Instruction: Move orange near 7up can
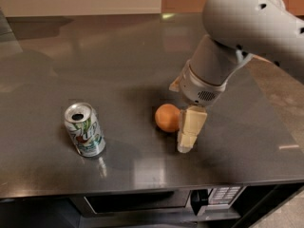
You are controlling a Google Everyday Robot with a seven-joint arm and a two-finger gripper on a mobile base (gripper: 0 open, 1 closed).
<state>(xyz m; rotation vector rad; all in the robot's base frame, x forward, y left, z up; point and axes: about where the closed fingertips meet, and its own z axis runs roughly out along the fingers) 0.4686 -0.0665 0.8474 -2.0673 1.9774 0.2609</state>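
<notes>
- The step in hand, as I judge it, is the approach to grasp the orange [167, 117]. It rests on the tabletop [118, 56] and has not been lifted.
- My end effector [190, 129] hangs low over the tabletop at the orange's 3 o'clock. It is either touching the fruit or just beside it, and I cannot tell which.
- My end effector is wide open.
- The orange sits near the middle of the tabletop. The 7up can [84, 129] stands at the orange's 9 o'clock with its open top up, and bare tabletop lies between them.
- The next move calls for a sure hold on a round fruit that may roll. I then need to carry it toward 9 o'clock and set it down just beside the can without knocking it.
- Count: one orange, one 7up can, one end effector.
</notes>
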